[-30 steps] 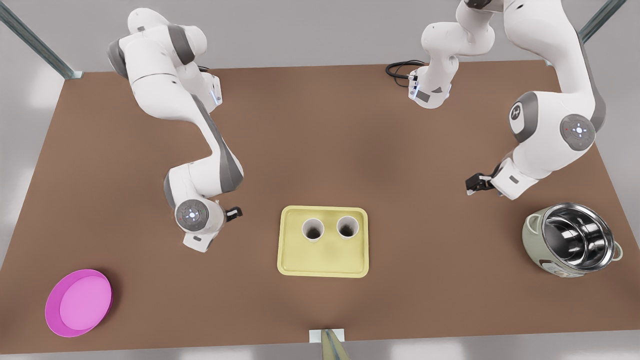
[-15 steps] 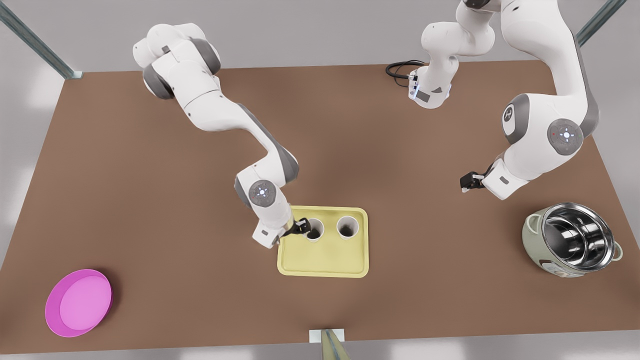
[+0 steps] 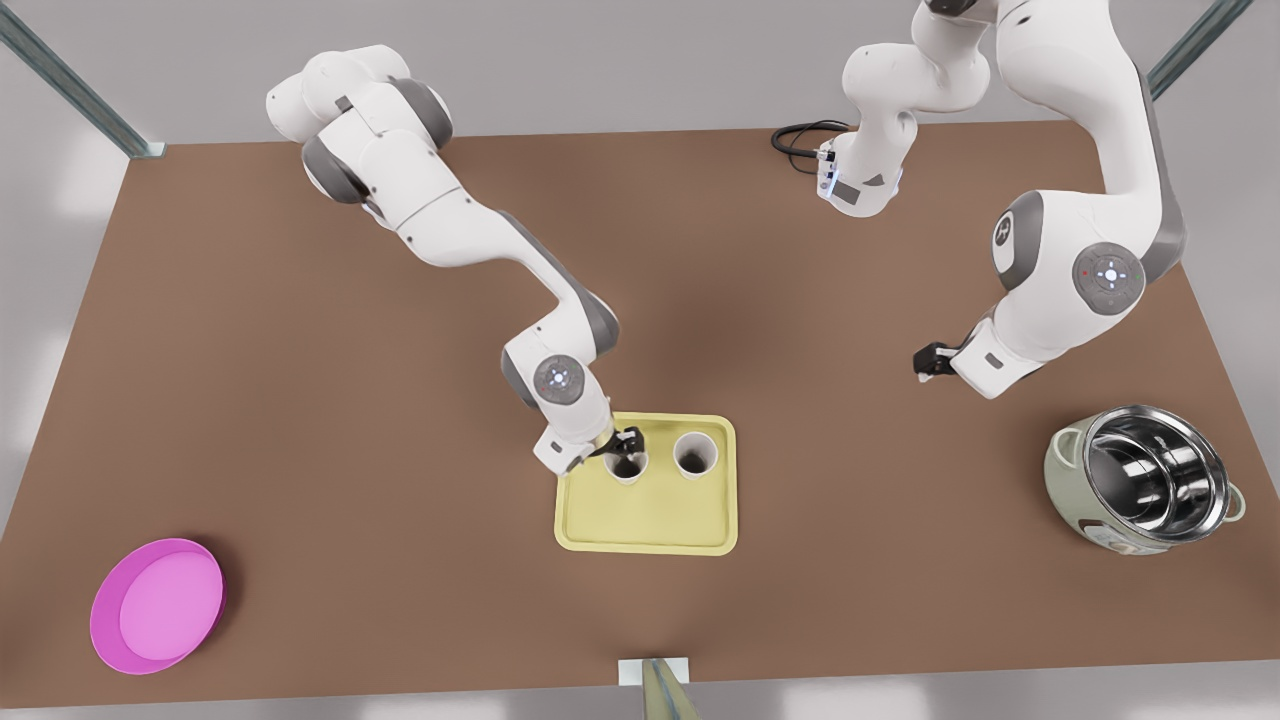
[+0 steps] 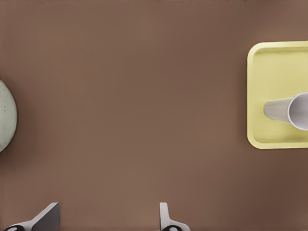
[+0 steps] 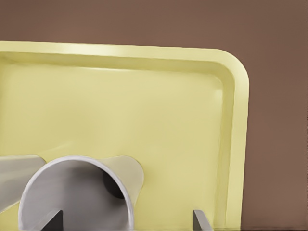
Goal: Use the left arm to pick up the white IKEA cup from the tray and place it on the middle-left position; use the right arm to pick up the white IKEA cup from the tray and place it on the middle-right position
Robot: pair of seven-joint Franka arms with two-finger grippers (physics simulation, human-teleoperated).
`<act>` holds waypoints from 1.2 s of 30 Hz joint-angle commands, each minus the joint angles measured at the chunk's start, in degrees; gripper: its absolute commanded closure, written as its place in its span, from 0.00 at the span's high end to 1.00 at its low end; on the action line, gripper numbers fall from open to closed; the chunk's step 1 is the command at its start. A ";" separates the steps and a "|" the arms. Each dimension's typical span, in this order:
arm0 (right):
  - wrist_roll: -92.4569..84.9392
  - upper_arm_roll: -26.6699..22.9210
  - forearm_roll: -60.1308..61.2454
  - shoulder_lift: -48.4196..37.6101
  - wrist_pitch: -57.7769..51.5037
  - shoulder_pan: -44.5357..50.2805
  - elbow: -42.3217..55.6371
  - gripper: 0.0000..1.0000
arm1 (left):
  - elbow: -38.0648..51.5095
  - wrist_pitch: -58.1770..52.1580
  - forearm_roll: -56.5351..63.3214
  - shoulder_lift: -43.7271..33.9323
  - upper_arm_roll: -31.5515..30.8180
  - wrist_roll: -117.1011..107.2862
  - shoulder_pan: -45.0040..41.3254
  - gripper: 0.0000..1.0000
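White IKEA cups, two of them: standing upright side by side in the far half of the tray (image 3: 648,545), close together but not touching.

Hovering at the cup on the front view's left (image 3: 630,472): the right pincer (image 3: 628,447), reaching in from the front view's left. Gaping wide in the right wrist view (image 5: 126,219), one fingertip (image 5: 53,220) showing over the cup's mouth (image 5: 77,192), the other (image 5: 199,220) outside its wall above the pale-yellow tray floor (image 5: 144,96). Holding nothing; whether touching the rim, impossible to tell. Peeking in at that view's edge: the side of the second cup (image 5: 14,178).

Standing free just beside the first, toward the front view's right: the other cup (image 3: 695,454).

Hanging well apart from the tray, toward the front view's right: the left pincer (image 3: 922,365), above bare brown counter (image 3: 300,400). Spreading wide open in the left wrist view (image 4: 108,219), fingertips (image 4: 48,216) far apart and gripping nothing. Showing at that view's edges: the tray (image 4: 269,62) with one cup (image 4: 288,110), and the pale-green side of a pot (image 4: 6,115).

Sitting farther out on the counter: the steel-lined pot (image 3: 1140,490) near the edge on the front view's right, and a magenta-pink bowl (image 3: 157,605) in the near corner on the front view's left.
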 commanded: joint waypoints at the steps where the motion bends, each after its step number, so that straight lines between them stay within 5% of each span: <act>1: 8.43 0.03 -0.03 -0.10 -0.01 -0.12 -0.47 1.00 | 0.06 -0.06 0.36 -0.26 0.00 -0.35 -0.04 1.00; 5: 8.69 -0.05 -0.12 -0.01 -0.01 -0.30 -1.09 0.99 | 0.06 -0.06 0.36 -0.43 0.00 -1.58 -0.57 1.00; 6: 8.69 -0.14 -0.12 -0.01 -0.01 -0.30 -1.09 0.66 | 0.15 -0.06 0.45 -0.69 0.00 -1.85 -0.75 1.00; 9: 8.69 -0.14 -0.12 0.51 -0.01 -0.30 -1.09 0.44 | 0.59 -0.06 0.54 -0.87 -1.67 -4.48 -0.92 1.00; 15: 8.78 -0.49 0.40 0.87 0.26 -1.44 -0.56 0.29 | 0.76 1.52 0.45 0.62 -4.22 -8.78 -1.01 1.00; 20: 8.51 1.08 6.47 -3.53 -0.36 -8.99 -0.30 0.22 | 12.01 2.23 0.36 11.43 -5.27 -33.57 -13.14 1.00; 21: 6.94 1.79 6.47 -3.97 -1.85 -11.19 -0.30 0.12 | 11.92 4.16 0.36 12.57 -5.19 -37.70 -15.42 1.00; 23: -10.18 5.48 6.12 -6.17 -9.14 -21.74 -0.30 0.11 | 13.94 11.98 1.50 17.23 -5.19 -45.44 -18.59 1.00; 25: -34.71 4.25 -0.73 -6.87 -15.56 -27.80 -0.38 0.11 | 23.61 12.95 1.50 24.53 -5.19 -48.08 -19.03 1.00; 29: -67.33 4.16 -8.47 -7.75 -18.55 -40.99 -1.35 0.11 | 24.23 20.68 3.70 29.63 -4.92 -49.40 -20.79 1.00; 36: -77.27 -0.41 -9.97 -11.26 4.04 -45.39 -20.33 0.10 | 18.17 23.14 6.16 31.65 -5.01 -48.34 -21.93 1.00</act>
